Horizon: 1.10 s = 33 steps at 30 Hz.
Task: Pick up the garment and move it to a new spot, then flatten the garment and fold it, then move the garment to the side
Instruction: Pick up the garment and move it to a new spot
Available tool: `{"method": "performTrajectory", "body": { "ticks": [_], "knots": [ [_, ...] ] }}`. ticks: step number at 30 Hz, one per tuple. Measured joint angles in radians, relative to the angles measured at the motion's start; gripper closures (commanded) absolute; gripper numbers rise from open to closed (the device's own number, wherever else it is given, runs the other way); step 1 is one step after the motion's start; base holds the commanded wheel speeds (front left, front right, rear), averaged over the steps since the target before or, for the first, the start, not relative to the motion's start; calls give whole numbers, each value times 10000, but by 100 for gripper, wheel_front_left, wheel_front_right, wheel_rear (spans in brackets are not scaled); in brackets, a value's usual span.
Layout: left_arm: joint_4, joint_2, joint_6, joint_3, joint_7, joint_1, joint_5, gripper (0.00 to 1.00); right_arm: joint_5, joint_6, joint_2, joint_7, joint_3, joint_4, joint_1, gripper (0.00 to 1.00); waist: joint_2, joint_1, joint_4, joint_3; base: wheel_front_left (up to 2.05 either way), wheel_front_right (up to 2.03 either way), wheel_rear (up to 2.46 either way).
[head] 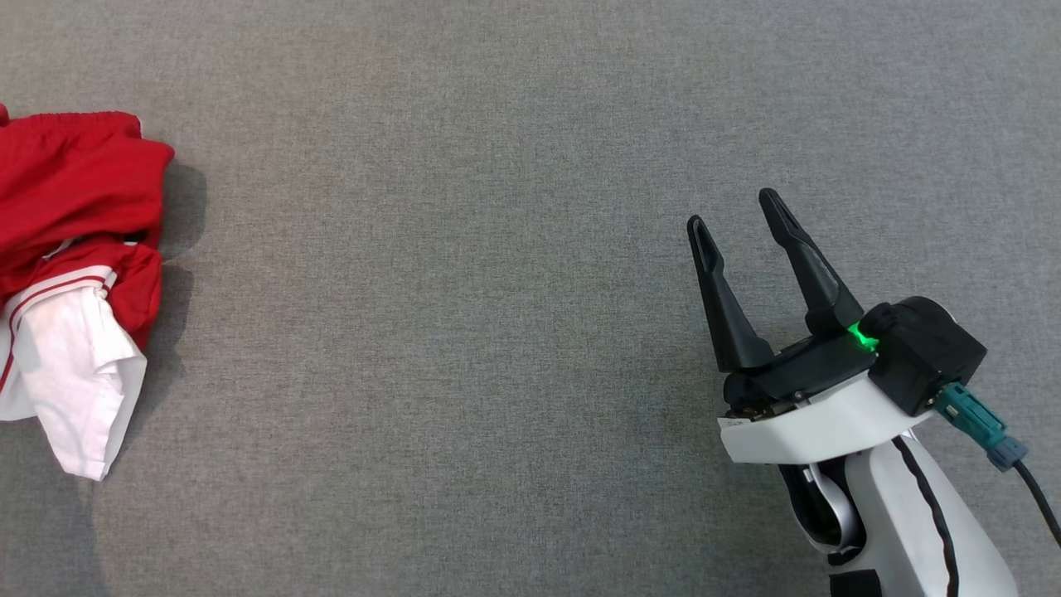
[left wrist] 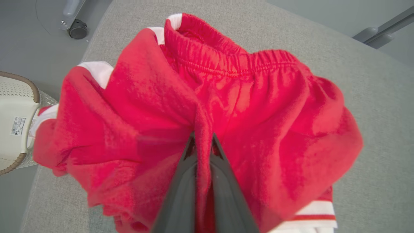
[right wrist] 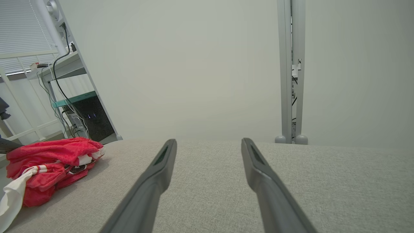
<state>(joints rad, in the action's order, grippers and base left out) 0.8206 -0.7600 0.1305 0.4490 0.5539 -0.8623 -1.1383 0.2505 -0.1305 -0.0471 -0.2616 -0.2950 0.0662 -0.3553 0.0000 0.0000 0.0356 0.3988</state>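
The left gripper (left wrist: 203, 139) pinches a fold of the red garment (left wrist: 265, 106) mid-frame, while the right gripper (head: 733, 207) gapes wide at lower right.

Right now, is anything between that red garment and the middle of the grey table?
Nothing visible. The left fingers pinch a fold of the red garment; the grey table beside it lies bare up to the open right fingers.

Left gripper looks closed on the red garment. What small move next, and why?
Probably lift the left gripper straight up a little: its jaws pinch a ridge of the garment, which lies bunched at the left edge of the table. The right gripper stands open over bare table, well apart, so nothing blocks the lift.
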Motion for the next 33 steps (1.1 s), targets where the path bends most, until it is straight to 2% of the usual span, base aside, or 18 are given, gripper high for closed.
{"method": "performTrajectory", "body": {
  "ticks": [11,19,26,33],
  "knots": [
    [-272,-211,0,811,-1106,-111,-257,100,15,0,0,0,10,88,26,0,0,0,105,-405,0,0,0],
    [-656,-324,0,1701,-2460,-612,182,100,176,0,0,0,190,98,270,0,0,0,65,-1035,0,0,0],
    [-1557,-253,0,2715,-2941,-1022,575,100,337,0,-2,0,420,42,716,0,1,0,-259,-1755,0,0,0],
    [-2581,25,0,3578,-3202,-1297,951,100,625,0,0,0,587,46,1140,0,0,0,-866,-2490,0,0,0]
  ]
}}
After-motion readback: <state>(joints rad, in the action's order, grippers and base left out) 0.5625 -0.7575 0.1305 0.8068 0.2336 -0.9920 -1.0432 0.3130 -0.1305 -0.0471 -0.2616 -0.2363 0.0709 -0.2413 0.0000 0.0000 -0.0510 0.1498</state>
